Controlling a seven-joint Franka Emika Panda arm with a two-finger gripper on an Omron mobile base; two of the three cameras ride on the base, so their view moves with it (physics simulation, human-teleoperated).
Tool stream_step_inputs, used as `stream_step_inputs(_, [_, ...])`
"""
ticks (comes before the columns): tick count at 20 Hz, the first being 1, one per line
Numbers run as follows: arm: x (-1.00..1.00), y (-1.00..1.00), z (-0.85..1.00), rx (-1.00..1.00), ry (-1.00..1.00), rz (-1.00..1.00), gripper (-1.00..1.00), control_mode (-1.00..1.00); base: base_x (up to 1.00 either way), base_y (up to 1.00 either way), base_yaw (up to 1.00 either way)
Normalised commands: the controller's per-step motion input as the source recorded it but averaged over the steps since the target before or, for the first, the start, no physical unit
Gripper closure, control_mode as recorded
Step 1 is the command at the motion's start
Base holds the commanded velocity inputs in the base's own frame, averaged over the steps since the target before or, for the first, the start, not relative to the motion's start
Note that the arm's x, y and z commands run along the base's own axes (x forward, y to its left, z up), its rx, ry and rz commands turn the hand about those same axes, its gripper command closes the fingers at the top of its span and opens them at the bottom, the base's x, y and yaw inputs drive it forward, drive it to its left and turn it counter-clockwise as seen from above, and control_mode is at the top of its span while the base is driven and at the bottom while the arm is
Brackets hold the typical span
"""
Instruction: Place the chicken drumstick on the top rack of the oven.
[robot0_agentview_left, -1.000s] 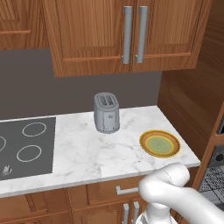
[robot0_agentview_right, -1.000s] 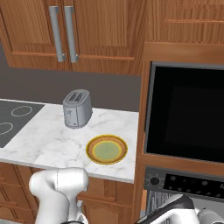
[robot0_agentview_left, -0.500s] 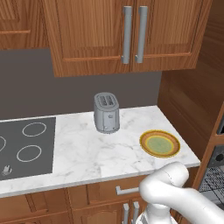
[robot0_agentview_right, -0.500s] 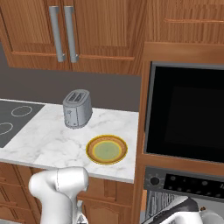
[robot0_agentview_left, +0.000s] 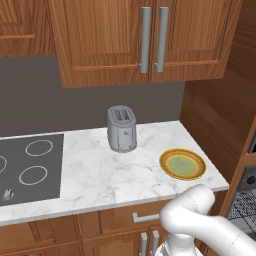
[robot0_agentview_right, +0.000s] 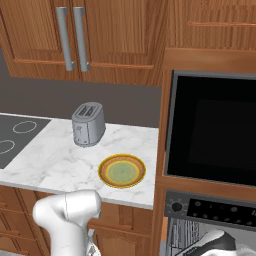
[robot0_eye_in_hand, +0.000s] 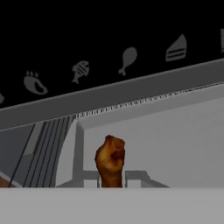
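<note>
Fingers (robot0_eye_in_hand: 133, 178) of the gripper (robot0_eye_in_hand: 112, 180) are pinching the chicken drumstick (robot0_eye_in_hand: 110, 161) between them, closed tight on its narrow lower end, in the hand view. Its thicker, knobbly brown end is pointing up and away from the hand. Behind the meat, pale grey inner walls of the oven (robot0_eye_in_hand: 175, 131) are spreading out, and thin rack wires (robot0_eye_in_hand: 41, 153) are running along the left side. Above them, a dark control panel (robot0_eye_in_hand: 109, 52) is showing small grey icons, among them a fish, a drumstick shape and a slice of cake.

From the right base view, the white arm (robot0_agentview_right: 67, 215) is bending down at the lower left, and its hand end is reaching low in front of the oven's opening beneath a panel with a round knob (robot0_agentview_right: 175, 206). Over that, a large black oven window (robot0_agentview_right: 215, 130) is sitting in the wooden cabinet wall.

On the marble counter (robot0_agentview_left: 100, 175), a yellow plate (robot0_agentview_left: 182, 163) is lying near the right edge, with a grey toaster (robot0_agentview_left: 121, 128) standing behind it to the left. A black stovetop (robot0_agentview_left: 27, 167) with white rings is lying further left.
</note>
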Motion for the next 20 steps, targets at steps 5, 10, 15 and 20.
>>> stream_step_inputs(5, [0.20, -0.03, -0.13, 0.00, -0.01, 0.00, 1.00, -1.00, 0.00, 0.00, 0.00])
stream_step_inputs(10, [0.30, 0.00, -0.08, 0.00, 0.00, 0.00, 1.00, -1.00, 0.00, 0.00, 0.00])
stream_step_inputs(15, [0.17, -0.02, -0.23, 0.00, 0.00, 0.00, 1.00, -1.00, 0.00, 0.00, 0.00])
stream_step_inputs(20, [0.15, -0.08, -0.28, 0.00, 0.00, 0.00, 1.00, -1.00, 0.00, 0.00, 0.00])
